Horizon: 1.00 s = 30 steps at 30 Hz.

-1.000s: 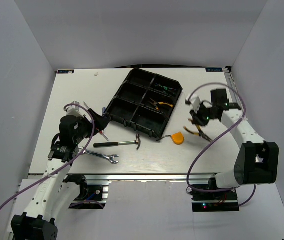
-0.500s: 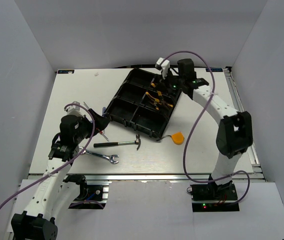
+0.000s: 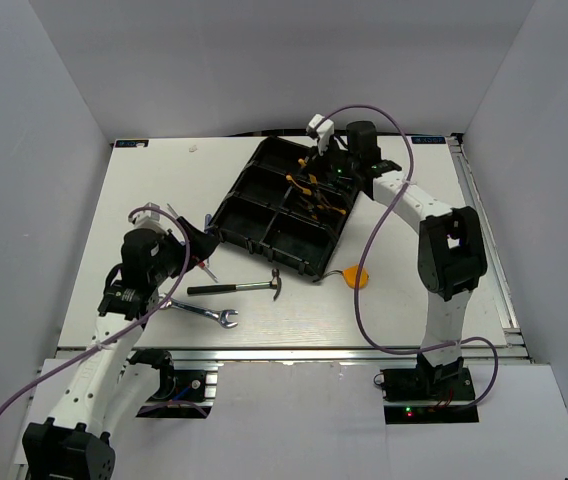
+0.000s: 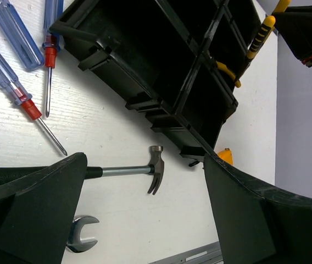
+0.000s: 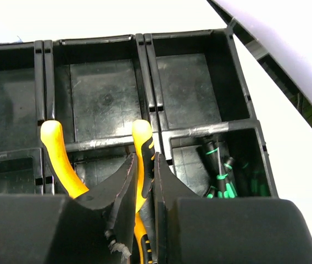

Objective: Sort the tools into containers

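The black organizer tray [image 3: 242,213] lies at an angle at mid-table. My right gripper [image 3: 314,180] hovers over its far compartments, shut on one handle of the yellow-handled pliers [image 5: 143,144]; the pliers' other handle [image 5: 57,157] splays left. Black-green screwdrivers [image 5: 222,173] lie in the compartment below right. A second pair of pliers [image 3: 326,208] lies in a middle compartment. My left gripper [image 3: 196,243] is open and empty above the black-handled hammer [image 4: 120,170], beside the silver wrench [image 4: 82,234] and the red and blue screwdrivers [image 4: 24,96].
The orange tape measure [image 3: 356,277] lies on the table just off the tray's near corner. The hammer [image 3: 239,288] and wrench [image 3: 204,314] lie between the tray and the table's front edge. Grey walls enclose the table.
My right arm swung from the table's right side, carrying the pliers, to above the tray's far compartments. The left arm and loose tools have not moved.
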### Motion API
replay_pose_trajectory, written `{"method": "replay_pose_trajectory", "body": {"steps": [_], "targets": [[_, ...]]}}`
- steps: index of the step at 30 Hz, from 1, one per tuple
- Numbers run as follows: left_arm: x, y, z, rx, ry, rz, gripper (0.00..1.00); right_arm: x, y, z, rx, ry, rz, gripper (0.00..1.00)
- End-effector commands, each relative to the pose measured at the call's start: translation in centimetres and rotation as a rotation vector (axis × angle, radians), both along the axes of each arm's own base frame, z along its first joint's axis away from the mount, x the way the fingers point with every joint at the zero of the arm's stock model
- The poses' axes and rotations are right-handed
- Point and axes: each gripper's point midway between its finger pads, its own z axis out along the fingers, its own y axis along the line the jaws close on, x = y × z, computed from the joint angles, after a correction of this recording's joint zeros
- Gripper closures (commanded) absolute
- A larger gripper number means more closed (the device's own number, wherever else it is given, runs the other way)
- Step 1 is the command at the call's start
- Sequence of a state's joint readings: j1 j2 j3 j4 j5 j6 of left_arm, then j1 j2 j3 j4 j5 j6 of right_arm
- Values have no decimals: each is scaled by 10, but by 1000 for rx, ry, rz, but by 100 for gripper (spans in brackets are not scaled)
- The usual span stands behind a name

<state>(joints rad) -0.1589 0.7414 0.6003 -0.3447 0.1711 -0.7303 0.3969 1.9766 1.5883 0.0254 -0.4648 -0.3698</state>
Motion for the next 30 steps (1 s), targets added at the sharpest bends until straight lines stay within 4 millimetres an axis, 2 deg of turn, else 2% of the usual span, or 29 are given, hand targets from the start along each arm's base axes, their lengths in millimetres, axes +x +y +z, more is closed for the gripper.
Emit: {"method": "replay_pose_trajectory", "body": {"steps": [1, 4, 5, 8, 10, 15, 16, 17, 19, 21, 22, 23, 24, 25, 26, 27, 28, 29, 30], "targets": [[7, 1, 14, 1, -23, 10, 2, 8, 5, 13, 34, -76, -4, 99], [9, 2, 12, -1, -14, 18, 2, 5, 5, 7, 27, -64, 0, 88], [9, 2, 11, -2, -12, 18, 2, 5, 4, 6, 24, -63, 1, 78], [11, 3, 7, -5, -2, 34, 2, 2, 4, 8, 19, -68, 10, 63], [13, 4, 4, -10, 11, 49, 3, 1, 3, 11, 20, -70, 12, 57], [18, 11, -1, -18, 42, 111, 9, -12, 2, 34, 51, -79, 52, 50], [19, 12, -3, -19, 50, 119, 12, -17, 2, 45, 64, -87, 73, 49], [21, 14, -8, -10, 73, 133, 19, -21, 2, 49, 69, -87, 91, 47], [25, 15, -8, -6, 88, 147, 25, -39, -1, 62, 61, -77, 173, 44], [29, 18, -19, 13, 136, 165, 45, -57, -5, 68, 59, -74, 254, 42], [33, 19, -18, 18, 144, 172, 53, -75, -10, 71, 46, -73, 324, 42], [36, 21, -21, 31, 161, 177, 58, -83, -13, 70, 31, -73, 351, 41], [39, 24, -35, 48, 215, 187, 63, -92, -16, 67, 14, -63, 368, 41], [43, 26, -35, 54, 227, 190, 64, -105, -23, 71, 1, -59, 375, 41], [46, 28, -41, 71, 246, 186, 64, -115, -29, 58, -23, -53, 392, 41], [50, 32, -54, 84, 295, 196, 63, -125, -34, 64, -28, -63, 397, 41], [56, 35, -52, 95, 294, 197, 62, -131, -41, 59, -33, -47, 389, 41], [58, 38, -57, 108, 313, 198, 60, -141, -47, 43, -38, -4, 386, 41], [61, 44, -69, 125, 360, 212, 55, -146, -55, 50, -34, -22, 371, 41]]}}
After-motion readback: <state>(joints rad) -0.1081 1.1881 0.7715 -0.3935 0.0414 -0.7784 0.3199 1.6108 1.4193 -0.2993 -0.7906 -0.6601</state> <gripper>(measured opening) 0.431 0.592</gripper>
